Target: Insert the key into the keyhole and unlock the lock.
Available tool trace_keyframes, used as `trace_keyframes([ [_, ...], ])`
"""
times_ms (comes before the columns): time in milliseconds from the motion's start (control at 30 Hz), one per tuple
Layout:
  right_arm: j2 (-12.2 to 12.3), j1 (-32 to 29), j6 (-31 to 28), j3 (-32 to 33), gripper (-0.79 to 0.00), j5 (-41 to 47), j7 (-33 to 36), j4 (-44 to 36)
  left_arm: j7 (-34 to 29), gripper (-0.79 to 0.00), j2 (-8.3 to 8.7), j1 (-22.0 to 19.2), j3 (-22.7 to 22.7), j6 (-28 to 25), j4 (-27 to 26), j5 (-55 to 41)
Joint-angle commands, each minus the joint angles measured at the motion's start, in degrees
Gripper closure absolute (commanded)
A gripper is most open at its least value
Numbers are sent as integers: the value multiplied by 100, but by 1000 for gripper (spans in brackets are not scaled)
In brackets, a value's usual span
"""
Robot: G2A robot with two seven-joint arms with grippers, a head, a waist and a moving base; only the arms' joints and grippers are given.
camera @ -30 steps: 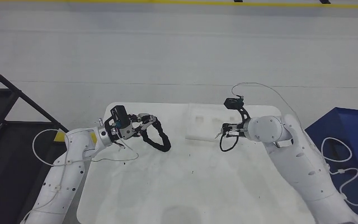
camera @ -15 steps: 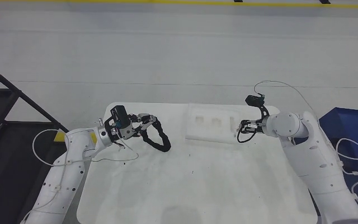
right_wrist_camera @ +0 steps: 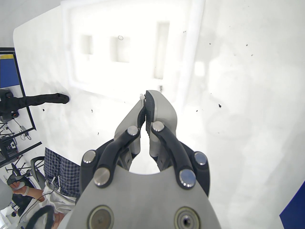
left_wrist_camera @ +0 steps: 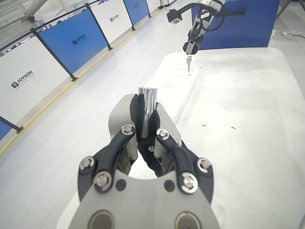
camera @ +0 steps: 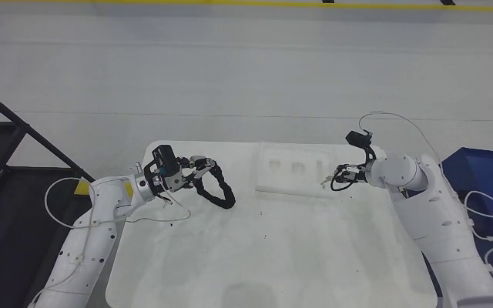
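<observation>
Left gripper clenched on lock, held left of tray; key pinched by right gripper over tray's right end, well apart from lock; step judged: key in hand, insertion not begun; next, key to be lowered at tray's right end and released.

Read from the top view with 12 at the far edge, the white rectangular table carries the white foam tray with recessed pockets at 12 to 1 o'clock. The black looped cable lock with a metal cylinder sits at 10 o'clock, apart from the tray's left end, clamped in the left gripper (loop toward the table's middle). At 2 o'clock, the small metal key hangs over the tray's right end from the right gripper.
</observation>
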Motion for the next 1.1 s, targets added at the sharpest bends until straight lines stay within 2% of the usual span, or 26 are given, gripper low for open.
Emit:
trace_keyframes([
  [0,-3,12,-15,0,0,44,-25,67,0,0,0,0,0,0,0,0],
  [833,-88,168,-110,-225,0,471,-294,750,0,0,0,0,0,0,0,0],
  [1067,-106,229,-65,-299,0,458,-331,680,0,0,0,0,0,0,0,0],
])
